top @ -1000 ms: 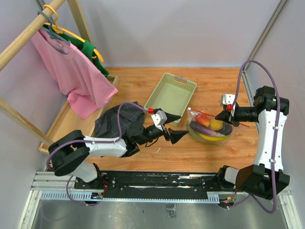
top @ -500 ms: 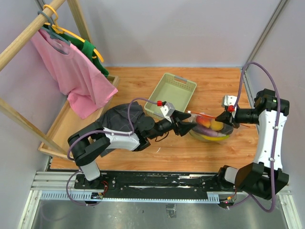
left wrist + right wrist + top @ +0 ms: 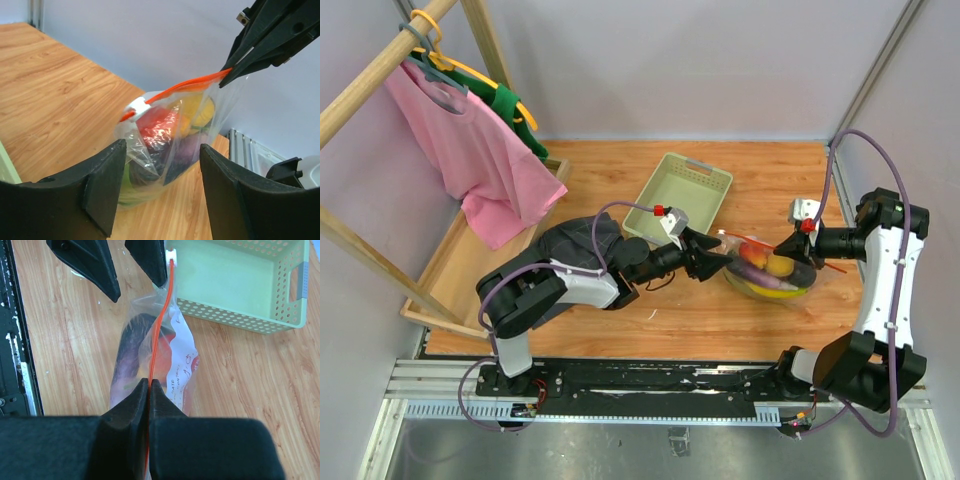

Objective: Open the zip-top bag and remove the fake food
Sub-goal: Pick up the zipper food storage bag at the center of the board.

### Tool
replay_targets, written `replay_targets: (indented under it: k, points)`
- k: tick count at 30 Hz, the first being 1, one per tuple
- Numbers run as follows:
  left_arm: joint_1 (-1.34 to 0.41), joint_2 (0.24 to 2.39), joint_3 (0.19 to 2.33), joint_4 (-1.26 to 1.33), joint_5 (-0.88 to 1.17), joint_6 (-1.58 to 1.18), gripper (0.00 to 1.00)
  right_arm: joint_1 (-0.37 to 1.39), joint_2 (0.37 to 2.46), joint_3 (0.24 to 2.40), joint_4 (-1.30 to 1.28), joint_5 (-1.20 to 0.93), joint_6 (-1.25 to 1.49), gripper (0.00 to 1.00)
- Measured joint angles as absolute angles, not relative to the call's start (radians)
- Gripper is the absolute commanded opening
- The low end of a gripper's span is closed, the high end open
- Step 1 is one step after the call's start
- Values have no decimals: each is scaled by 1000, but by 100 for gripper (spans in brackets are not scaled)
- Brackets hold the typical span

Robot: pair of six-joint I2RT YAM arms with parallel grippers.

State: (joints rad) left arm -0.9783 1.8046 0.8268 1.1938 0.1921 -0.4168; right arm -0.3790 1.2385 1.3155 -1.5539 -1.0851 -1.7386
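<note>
The clear zip-top bag (image 3: pixel 768 268) stands on the wooden table at the right, its orange-red zip strip (image 3: pixel 159 325) closed and stretched taut. Red, yellow and dark purple fake food (image 3: pixel 165 132) shows inside it. My right gripper (image 3: pixel 788 243) is shut on the middle part of the zip strip, as the right wrist view (image 3: pixel 149 381) shows. My left gripper (image 3: pixel 717 259) is open, its fingers (image 3: pixel 102 177) spread on either side of the bag's left end near the white slider (image 3: pixel 137 106), not touching it.
A pale green plastic tray (image 3: pixel 678 197) stands just behind the bag and the left gripper. A dark cloth (image 3: pixel 570 252) lies under the left arm. A wooden rack with a pink shirt (image 3: pixel 470 150) stands at the far left.
My left arm has reached right across the table until its open gripper is at the bag's left end. My right gripper still holds the strip and has barely moved.
</note>
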Motion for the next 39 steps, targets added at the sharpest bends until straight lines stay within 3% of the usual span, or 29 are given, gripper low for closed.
replay_targets:
  k: [7,11,15,21,24,27,30,33,39]
  points:
    - [-965,1810,826,1182,178,-455,71,-389,1242,1316,-1560,-1092,-1744,1]
    - [-962,1823,827,1211,196,-475,65,-389,1242,1317,-1562,-1093,-1744,1]
    - [-962,1860,855,1220,235,-498,52,-389,1242,1317,-1564,-1097,-1744,1]
    - [-960,1903,867,1259,283,-533,5,-389,1242,1317,-1567,-1097,-1744,1]
    - [-959,1903,866,1277,292,-538,0,-389,1246,1317,-1569,-1098,-1744,1]
    - [-957,1903,865,1281,293,-520,0,-389,1254,1317,-1569,-1098,-1744,16]
    - [-957,1893,865,1256,292,-481,0,-389,1261,1317,-1570,-1099,-1733,52]
    - [-956,1874,866,1210,290,-440,0,-383,1262,1319,-1570,-1109,-1702,72]
    - [-956,1860,887,1140,292,-393,0,-209,1227,1343,-1537,-1168,-1601,75]
